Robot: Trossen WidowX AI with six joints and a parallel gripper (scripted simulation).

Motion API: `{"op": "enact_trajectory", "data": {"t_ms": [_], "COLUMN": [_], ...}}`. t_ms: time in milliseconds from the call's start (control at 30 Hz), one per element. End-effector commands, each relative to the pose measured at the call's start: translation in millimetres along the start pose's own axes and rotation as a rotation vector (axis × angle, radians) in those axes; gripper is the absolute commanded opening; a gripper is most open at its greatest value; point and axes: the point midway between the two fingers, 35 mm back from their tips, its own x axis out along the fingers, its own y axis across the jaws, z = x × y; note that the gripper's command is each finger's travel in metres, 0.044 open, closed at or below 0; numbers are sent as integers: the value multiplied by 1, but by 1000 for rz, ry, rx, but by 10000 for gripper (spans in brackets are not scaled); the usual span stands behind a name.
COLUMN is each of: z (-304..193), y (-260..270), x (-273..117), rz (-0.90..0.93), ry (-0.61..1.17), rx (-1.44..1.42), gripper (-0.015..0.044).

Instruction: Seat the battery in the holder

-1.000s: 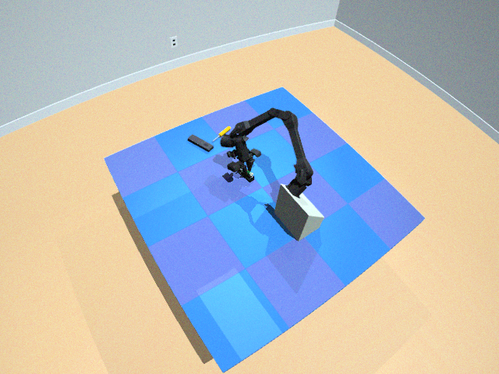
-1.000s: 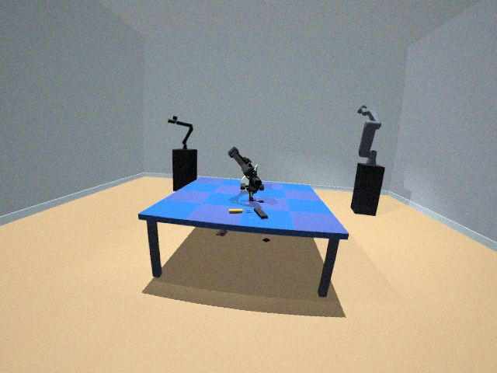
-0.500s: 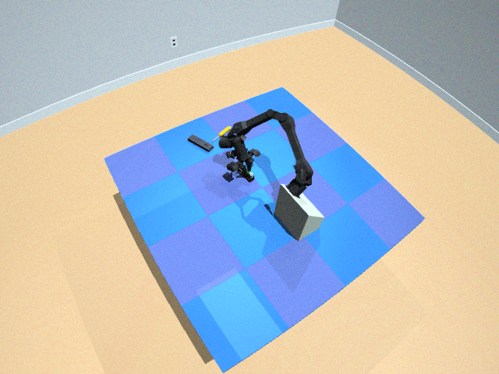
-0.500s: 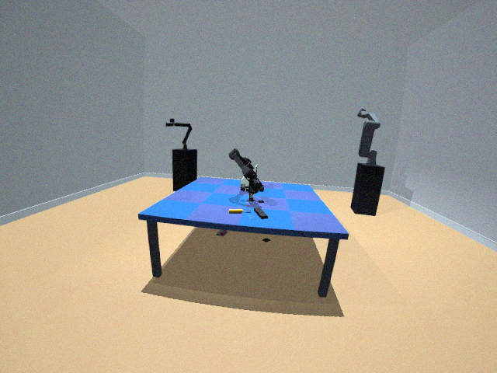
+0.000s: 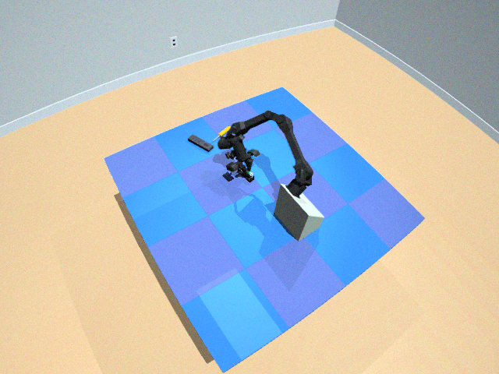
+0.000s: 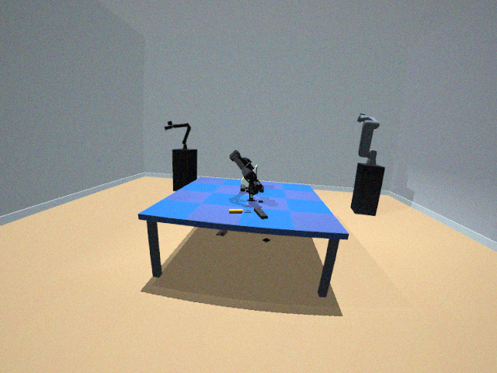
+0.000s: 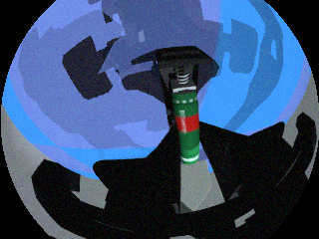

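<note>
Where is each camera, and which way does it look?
Top: high above, looking down at the table; the whole arm shows.
Exterior: out in front of the table, facing its edge and the far wall; the folded arm shows.
Wrist: on the arm, looking past the gripper's dark fingers at the battery and the spring.
Top and exterior share the yellow-handled screwdriver.

You have a yellow-handled screwdriver [image 5: 224, 131] [image 6: 235, 210] lying on the tabletop [image 5: 217, 249] [image 6: 192, 214], its thin shaft pointing toward a dark remote-like bar [image 5: 199, 142] [image 6: 260, 213] near it. Beyond the tabletop, you see two black pedestals [image 6: 184, 169] [image 6: 367, 188], well apart, each bearing a moving arm. Your top view also shows a white outlet [image 5: 173, 41] low on the pale wall [image 5: 100, 40].
</note>
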Motion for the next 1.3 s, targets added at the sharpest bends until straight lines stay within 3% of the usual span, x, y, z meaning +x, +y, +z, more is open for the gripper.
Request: {"op": "enact_trajectory", "data": {"t_ms": [0,1267], "z": [3,20], "y": [0,0], "x": [-1,-9], "rz": [7,5], "ry": [1,8], "rx": [8,8], "gripper": [63,63]}}
